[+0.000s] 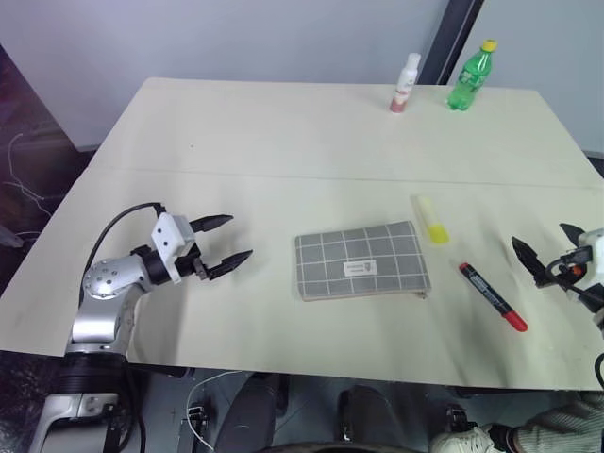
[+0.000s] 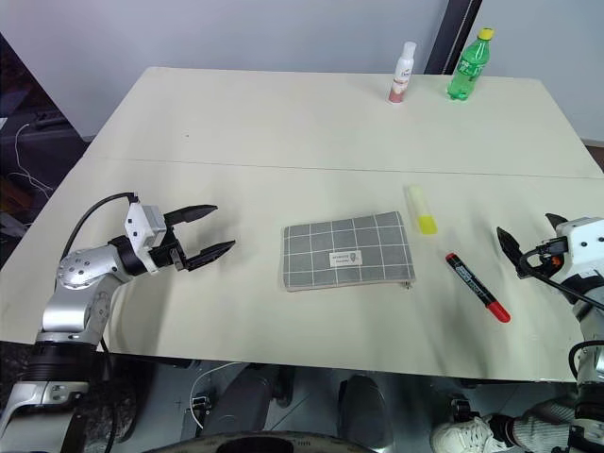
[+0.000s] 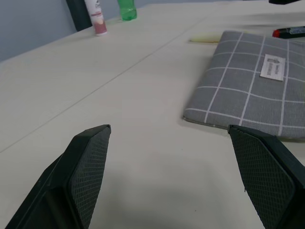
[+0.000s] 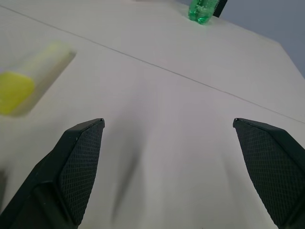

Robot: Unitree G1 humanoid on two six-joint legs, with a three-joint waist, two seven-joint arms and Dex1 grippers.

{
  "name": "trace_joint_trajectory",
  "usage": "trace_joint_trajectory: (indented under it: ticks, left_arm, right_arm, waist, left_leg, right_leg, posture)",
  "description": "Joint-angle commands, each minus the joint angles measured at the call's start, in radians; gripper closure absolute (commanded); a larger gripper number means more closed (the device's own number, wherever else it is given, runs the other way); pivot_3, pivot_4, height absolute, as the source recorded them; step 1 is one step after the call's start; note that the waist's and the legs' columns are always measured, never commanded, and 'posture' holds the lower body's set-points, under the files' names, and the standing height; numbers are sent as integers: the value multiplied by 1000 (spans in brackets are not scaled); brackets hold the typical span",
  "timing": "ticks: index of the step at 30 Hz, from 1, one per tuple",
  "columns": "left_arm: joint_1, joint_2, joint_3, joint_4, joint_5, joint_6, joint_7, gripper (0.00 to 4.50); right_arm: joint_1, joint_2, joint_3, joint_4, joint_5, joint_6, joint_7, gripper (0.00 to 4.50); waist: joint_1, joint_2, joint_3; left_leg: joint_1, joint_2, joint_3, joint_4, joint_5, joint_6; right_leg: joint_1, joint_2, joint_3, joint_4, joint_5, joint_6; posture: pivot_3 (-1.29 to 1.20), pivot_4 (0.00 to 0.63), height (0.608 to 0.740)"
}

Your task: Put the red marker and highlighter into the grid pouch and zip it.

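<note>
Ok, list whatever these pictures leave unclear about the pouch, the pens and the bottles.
- Grid pouch: zipper state, too small in the head views.
- Pouch label: print too small.
- Highlighter: blurred in the right wrist view.
- White bottle and green bottle: tops cut off, left wrist view.

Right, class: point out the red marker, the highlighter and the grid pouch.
red marker (image 1: 492, 296), left eye view, middle of black barrel
highlighter (image 1: 437, 228), left eye view, bright yellow body
grid pouch (image 2: 326, 241), right eye view, grey fabric beside label

Head pair overlooks table (image 1: 283, 142); wrist cameras skim it
</note>
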Motion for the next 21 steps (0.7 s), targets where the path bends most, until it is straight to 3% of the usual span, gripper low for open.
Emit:
trace_joint_trajectory:
  ticks: [1,4,8,11,15,21]
  left_arm:
    - [-3,10,-6,-1,22,-46,-1,309]
    - [-24,8,-27,29,87,-155,9,309]
    - [-44,11,-78,77,146,-284,-19,309]
    - [-63,10,-137,118,224,-437,-21,309]
    - [-93,-1,-200,157,279,-591,-12,309]
    - [-168,-4,-264,274,374,-785,42,309]
  right_arm:
    - [-7,-3,-13,-82,44,35,17,812]
    - [-1,25,32,-252,96,121,28,2399]
    - [2,94,191,-519,99,216,16,4466]
    - [-22,160,364,-628,-1,245,-35,4466]
    - [-57,199,451,-552,-150,254,-136,4466]
    - [-17,111,550,-511,-341,186,-122,4466]
  waist:
    - [0,0,0]
    - [-1,0,0]
    - [-3,0,0]
    - [-2,0,0]
    - [9,0,0]
    - [30,0,0]
  left_leg:
    - [0,0,0,0,0,0]
    - [0,0,0,0,0,0]
    - [0,1,0,-1,0,0]
    - [0,0,0,-4,0,0]
    - [-3,-1,1,-5,0,-1]
    - [-4,-2,2,-5,1,-2]
  right_leg:
    - [0,0,0,0,0,0]
    - [0,0,0,0,0,0]
    - [-1,0,0,0,0,0]
    - [-2,0,1,-1,0,-1]
    - [-6,0,1,-2,-1,-2]
    - [-7,0,2,-2,1,2]
  posture:
    - [0,150,740]
    - [0,150,740]
    - [0,150,740]
    - [0,150,740]
    - [0,150,740]
    - [0,150,740]
